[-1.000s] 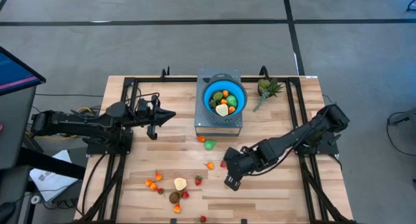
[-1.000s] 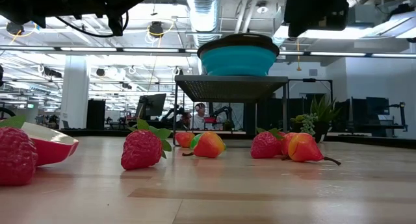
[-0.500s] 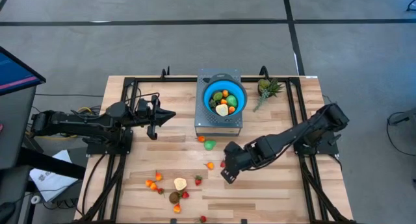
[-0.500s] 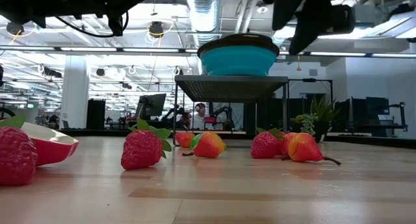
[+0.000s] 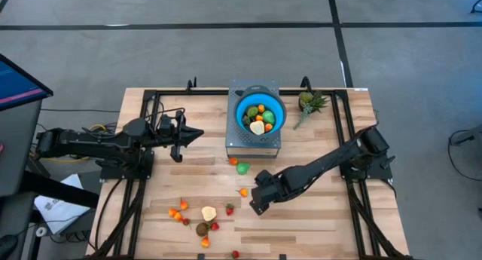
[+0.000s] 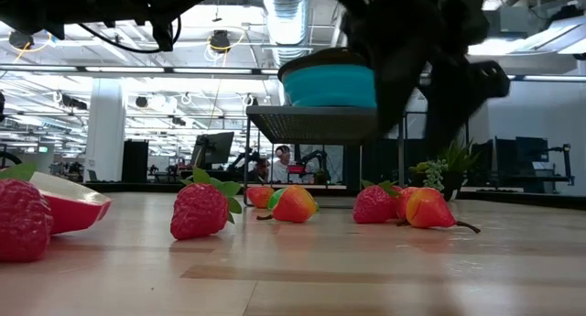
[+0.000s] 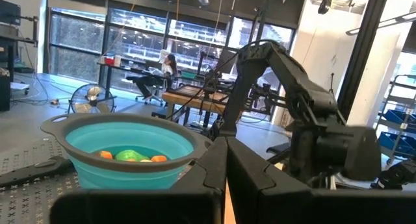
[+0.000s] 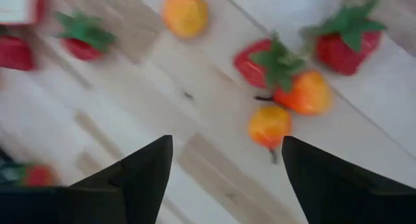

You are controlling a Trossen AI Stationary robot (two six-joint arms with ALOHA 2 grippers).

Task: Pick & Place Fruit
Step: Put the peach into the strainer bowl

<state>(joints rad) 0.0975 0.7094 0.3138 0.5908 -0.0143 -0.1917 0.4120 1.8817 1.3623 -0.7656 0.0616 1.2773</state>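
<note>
Right gripper (image 5: 257, 208) moved left, fingers spread, seemingly above fruit (image 8: 288, 83); left gripper (image 5: 197, 133) pressed together.

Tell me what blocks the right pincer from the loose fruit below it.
Nothing visible does. The right pincer hangs open over bare wooden table, with an orange fruit and a strawberry lying loose just ahead.

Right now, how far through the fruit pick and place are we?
Partly done. The blue bowl already holds several fruits, green, orange and pale yellow. In hand: nothing. The right gripper is open and empty over loose fruit near the table's middle, above an orange piece. The left gripper waits shut, left of the bowl. Left: over a dozen pieces, including a green fruit and the front-left cluster.
</note>
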